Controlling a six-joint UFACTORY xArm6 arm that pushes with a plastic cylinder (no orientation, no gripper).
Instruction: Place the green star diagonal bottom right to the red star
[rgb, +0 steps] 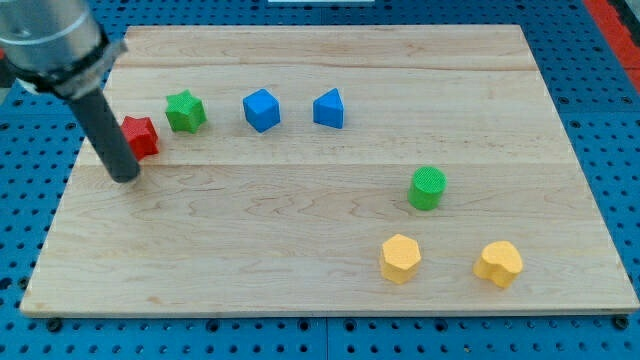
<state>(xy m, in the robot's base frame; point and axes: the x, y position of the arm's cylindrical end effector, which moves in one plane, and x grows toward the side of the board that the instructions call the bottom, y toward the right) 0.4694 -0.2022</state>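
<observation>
The green star sits in the far left part of the tabletop, just to the right of the red star and a little farther back, the two near each other but apart; there is no pincer on this arm, only a dark rod, so nothing is held; my tip rests on the wood just left of and slightly nearer than the red star, the rod's side close against that block, though whether it touches cannot be told; to the right of the green star stand a blue cube and then a blue triangular block, in a loose row along the far side; well apart, toward the near right, are a green cylinder, a yellow hexagonal block and a yellow heart-like block; the red star lies near the tabletop's left edge; a broad stretch of bare wood opens in the middle and near left.
</observation>
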